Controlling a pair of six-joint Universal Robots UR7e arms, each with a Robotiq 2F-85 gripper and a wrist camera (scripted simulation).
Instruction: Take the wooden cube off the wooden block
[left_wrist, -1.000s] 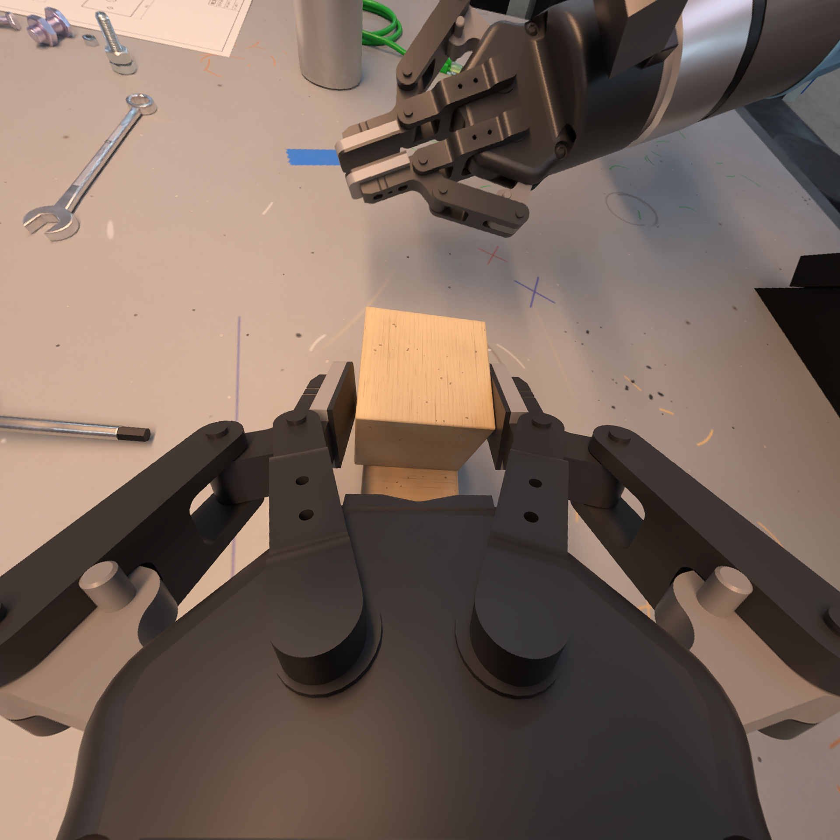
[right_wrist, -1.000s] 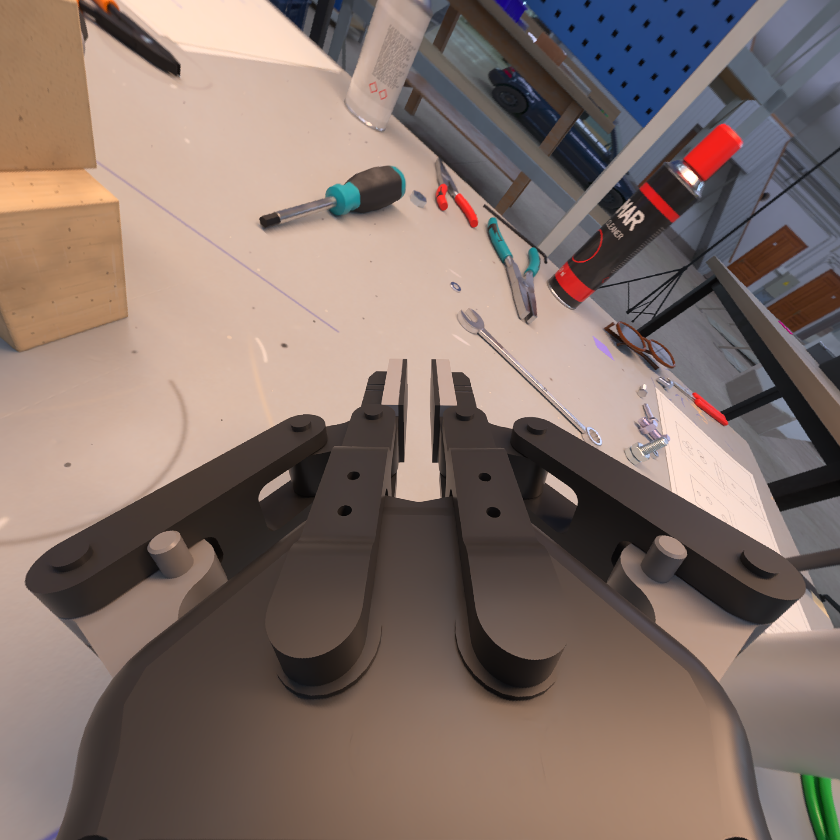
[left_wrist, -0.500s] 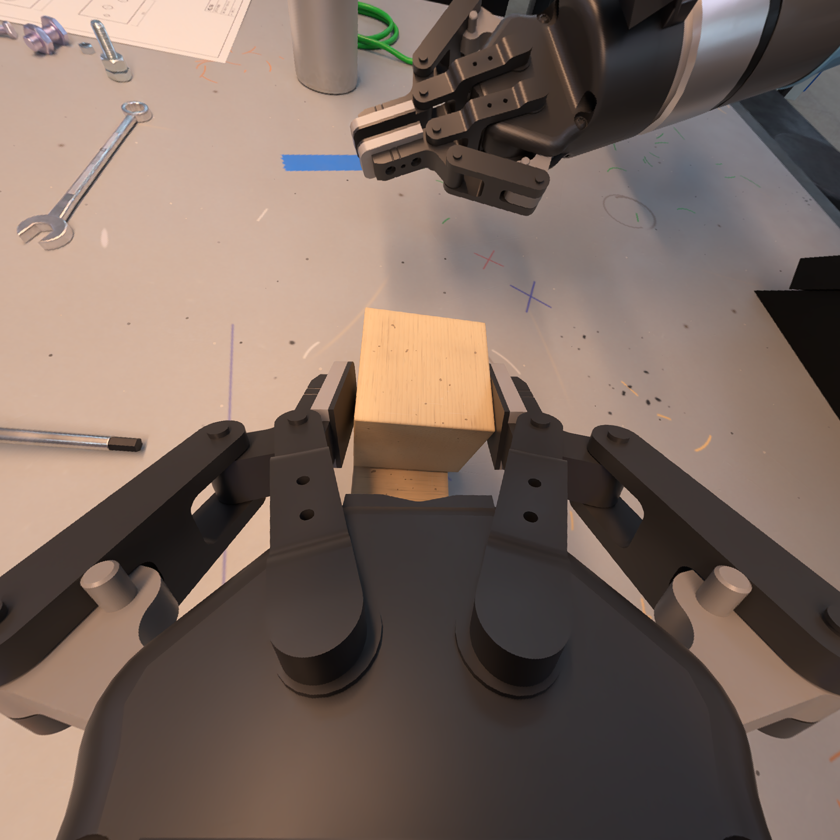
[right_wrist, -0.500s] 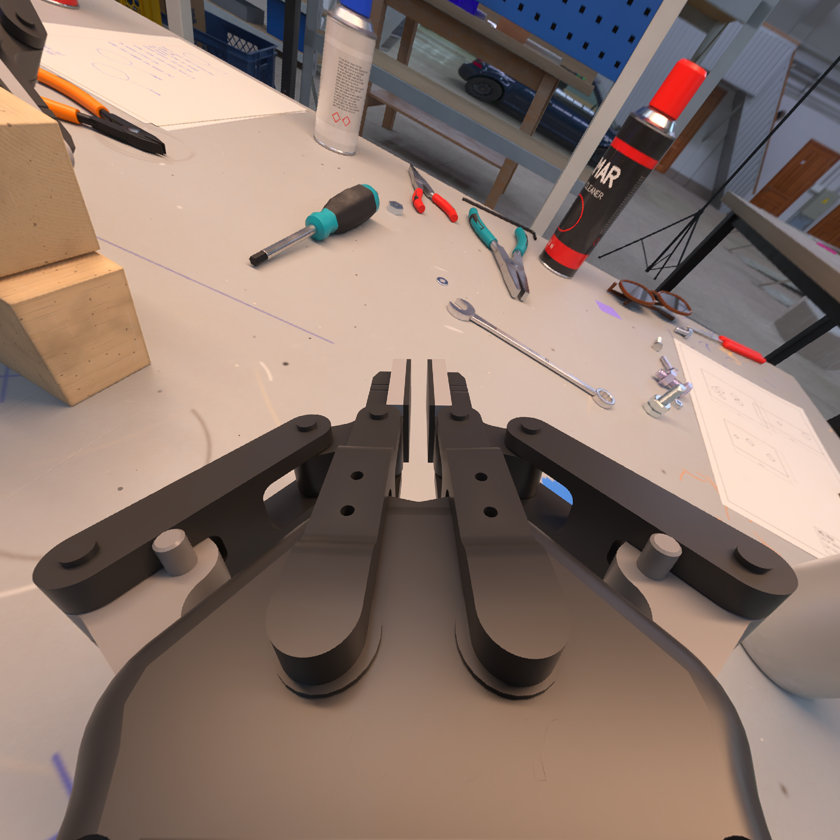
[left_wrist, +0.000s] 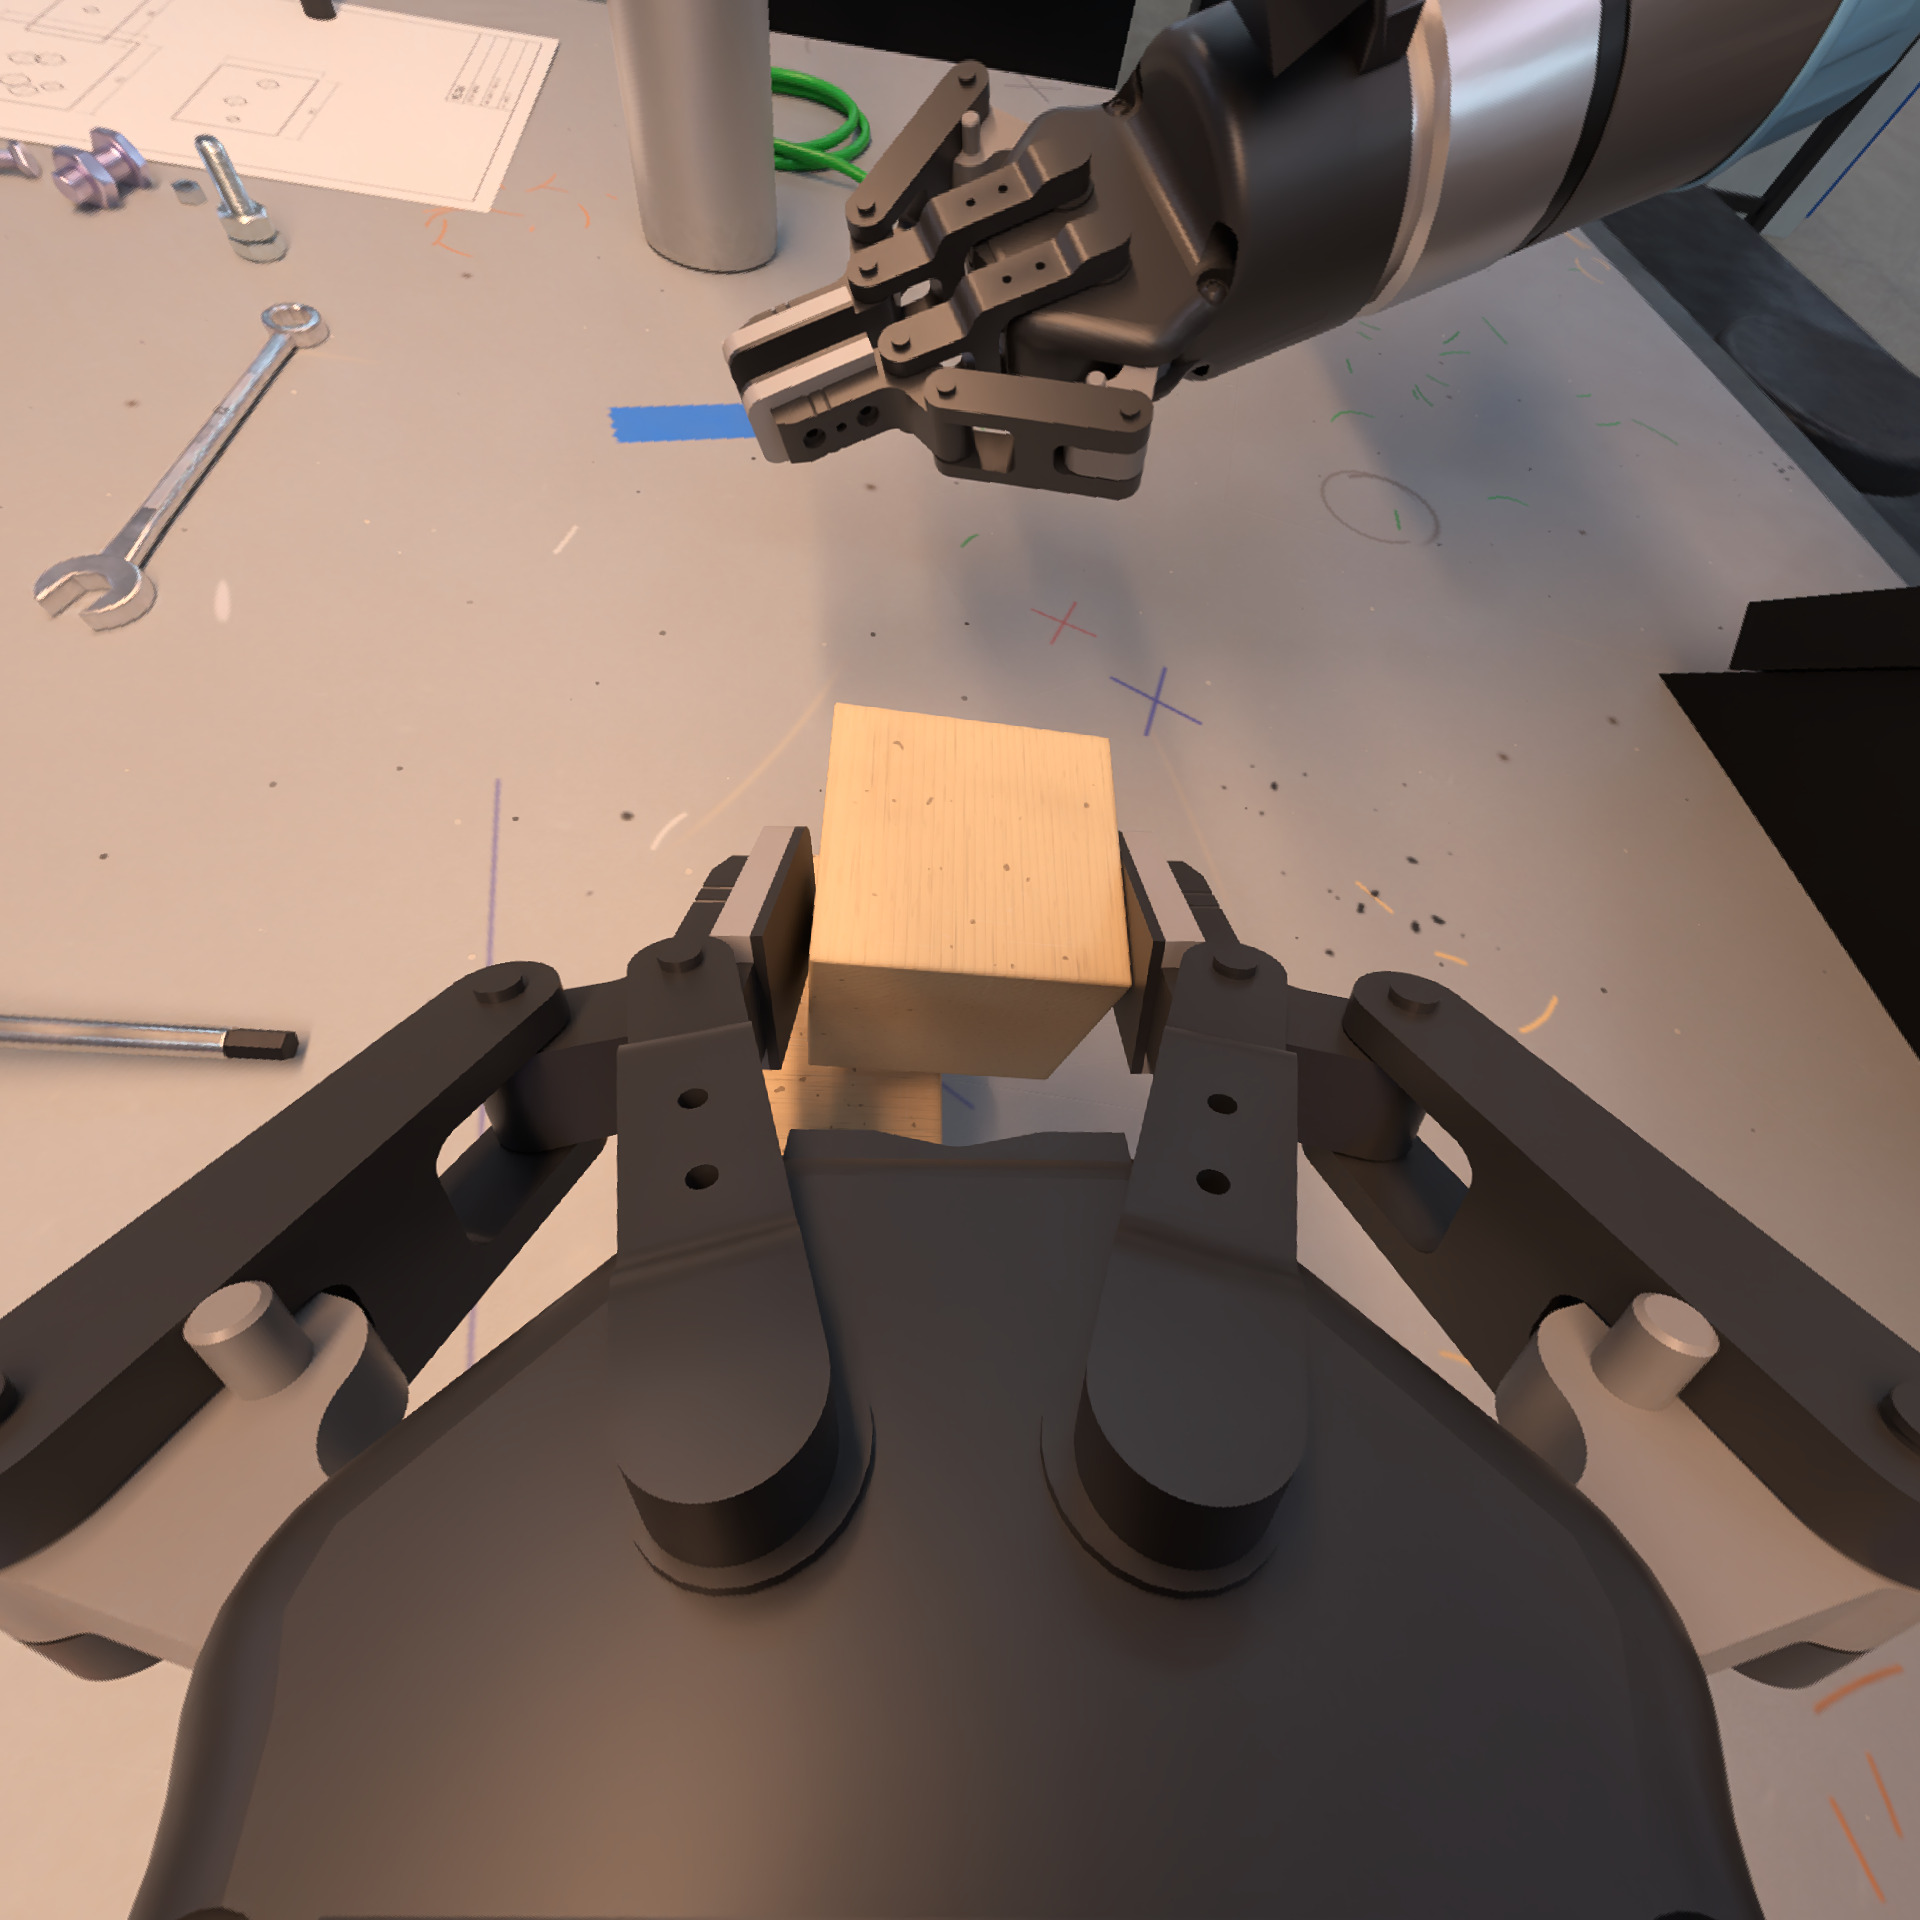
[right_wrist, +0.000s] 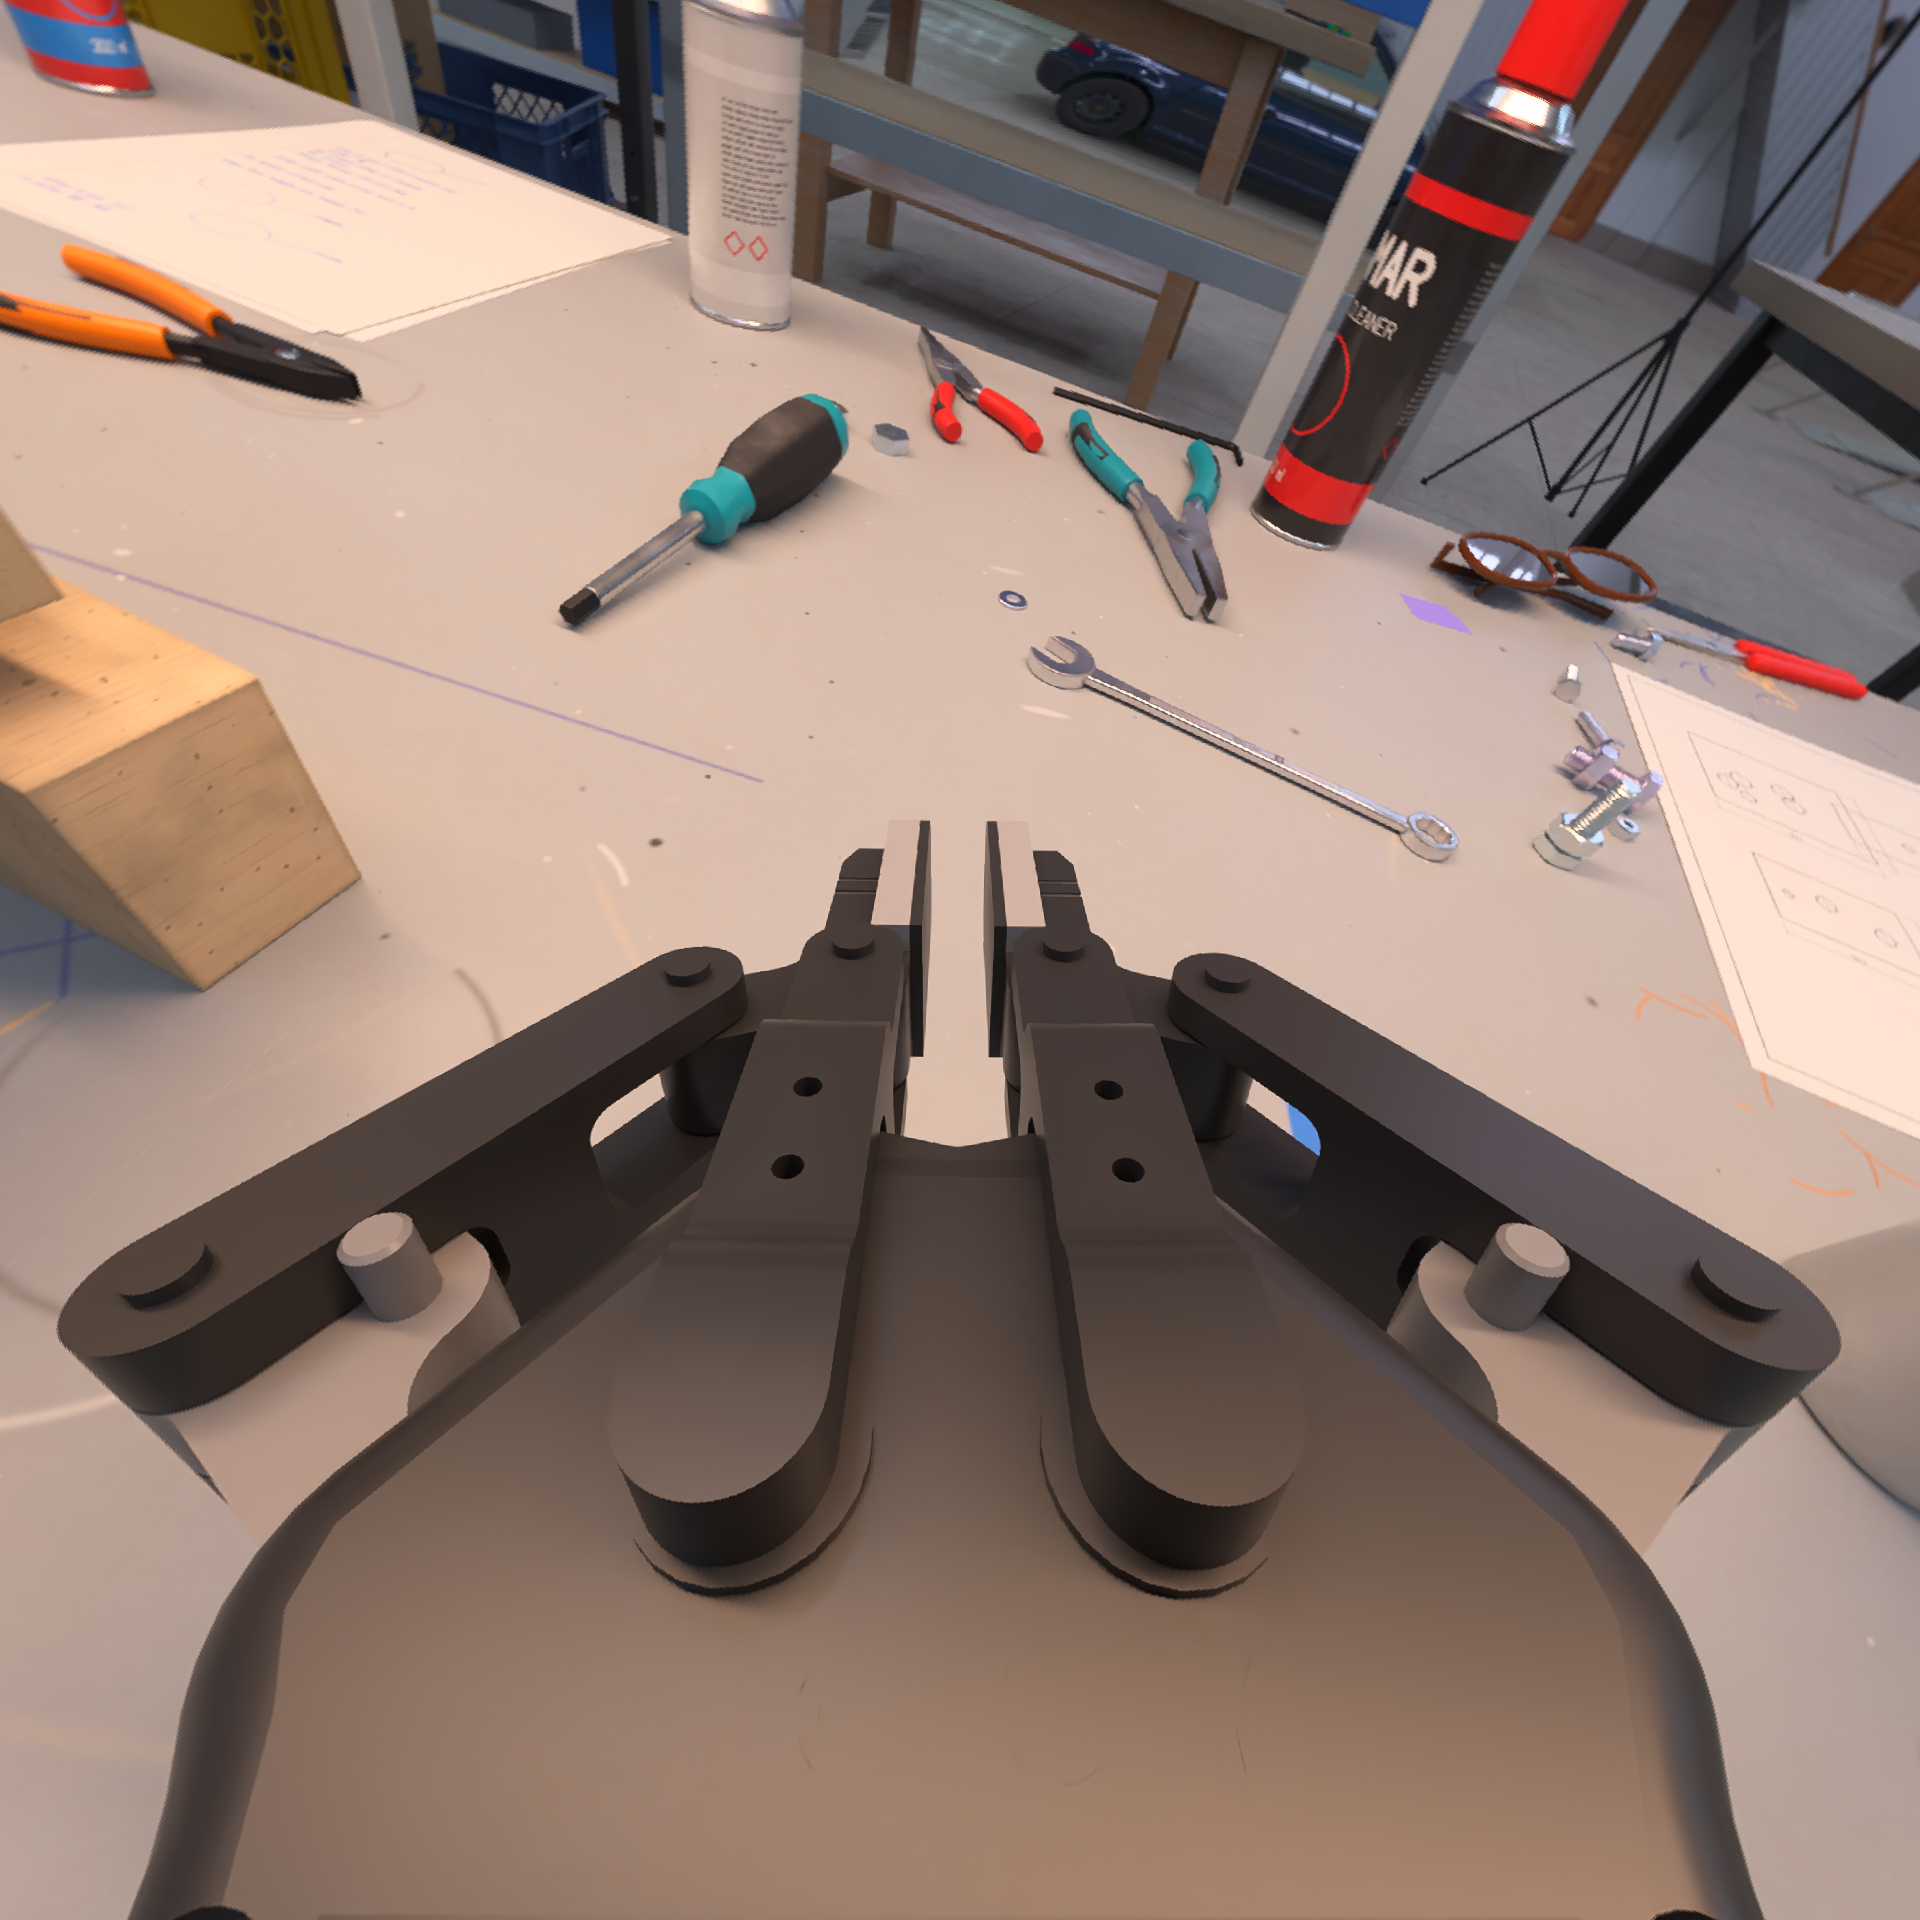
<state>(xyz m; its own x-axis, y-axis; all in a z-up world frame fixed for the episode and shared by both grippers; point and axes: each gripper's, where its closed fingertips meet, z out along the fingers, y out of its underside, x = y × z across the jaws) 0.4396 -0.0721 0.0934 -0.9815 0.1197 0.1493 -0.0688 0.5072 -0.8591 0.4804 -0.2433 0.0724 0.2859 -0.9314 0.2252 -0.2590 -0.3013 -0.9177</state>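
In the left wrist view my left gripper (left_wrist: 966, 868) is shut on the pale wooden cube (left_wrist: 966, 873), one pad on each side face. The cube is held a little above the wooden block (left_wrist: 857, 1107) and shifted to its right, and bare table shows under the cube's right part. The block also shows at the left of the right wrist view (right_wrist: 156, 790), with only a corner of the cube (right_wrist: 16, 566) at the frame edge. My right gripper (right_wrist: 956, 904) is shut and empty. It hovers over the table beyond the cube, as the left wrist view shows (left_wrist: 764, 379).
A wrench (left_wrist: 177, 468), a screwdriver, a metal cylinder (left_wrist: 696, 135), blue tape (left_wrist: 675, 423) and a paper sheet (left_wrist: 270, 94) lie beyond and left. A black object (left_wrist: 1829, 769) is at the right. Pliers and a spray can (right_wrist: 1403, 312) stand far off.
My left gripper has risen with the cube and shifted it right off the block's middle. My right gripper has swung away from the block, staying shut.
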